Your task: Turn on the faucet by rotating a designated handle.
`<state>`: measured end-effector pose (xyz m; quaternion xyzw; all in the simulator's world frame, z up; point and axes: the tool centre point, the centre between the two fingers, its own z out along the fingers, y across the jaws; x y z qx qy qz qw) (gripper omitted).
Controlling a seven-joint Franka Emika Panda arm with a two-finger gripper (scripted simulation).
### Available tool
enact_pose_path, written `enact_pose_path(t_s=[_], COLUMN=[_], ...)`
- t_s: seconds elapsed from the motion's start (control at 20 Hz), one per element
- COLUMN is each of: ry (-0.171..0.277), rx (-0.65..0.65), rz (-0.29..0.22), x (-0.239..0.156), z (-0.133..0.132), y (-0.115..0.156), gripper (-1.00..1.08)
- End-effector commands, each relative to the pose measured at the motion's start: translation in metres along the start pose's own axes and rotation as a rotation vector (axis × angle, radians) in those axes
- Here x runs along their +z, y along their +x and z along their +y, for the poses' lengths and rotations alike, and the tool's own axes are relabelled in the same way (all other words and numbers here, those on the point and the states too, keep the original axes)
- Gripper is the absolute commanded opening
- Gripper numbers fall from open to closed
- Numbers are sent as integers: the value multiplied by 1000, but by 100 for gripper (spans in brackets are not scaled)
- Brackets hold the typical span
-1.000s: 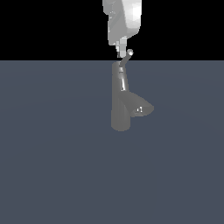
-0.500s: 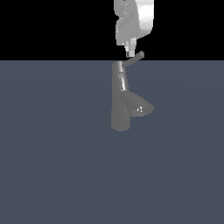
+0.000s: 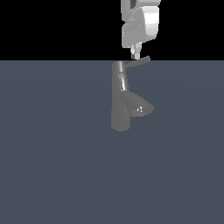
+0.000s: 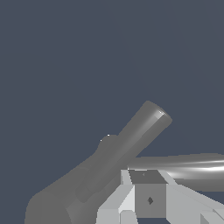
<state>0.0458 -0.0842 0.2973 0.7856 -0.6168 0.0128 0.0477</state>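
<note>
The grey metal faucet (image 3: 120, 103) stands upright on the dark floor, its short open spout (image 3: 142, 109) angled to the exterior view's right. The thin handle (image 3: 138, 62) sticks out from the top cap toward the exterior view's right, tilted slightly up. My gripper (image 3: 135, 55) hangs from above with its fingers together, the tips right at the rod's upper side near its middle. In the wrist view the faucet (image 4: 131, 135) and the shiny handle (image 4: 192, 168) lie just beyond the gripper (image 4: 148, 194). Nothing is held between the fingers.
The flat dark grey floor (image 3: 52, 166) spreads all around the faucet. The white arm (image 3: 142, 24) comes down from the top of the exterior view against a black background.
The gripper has moved toward the exterior view's right. The handle has swung with it and now points further to the right.
</note>
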Motion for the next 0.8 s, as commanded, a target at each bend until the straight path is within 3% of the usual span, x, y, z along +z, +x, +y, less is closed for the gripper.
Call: enact_pose_path(t_s=[0.0,0.75], ry=[-8,-13], rx=[17,35], rz=[-1,0], x=[10,27], z=[-2,-25], y=[17,60], gripper=[-100,-100])
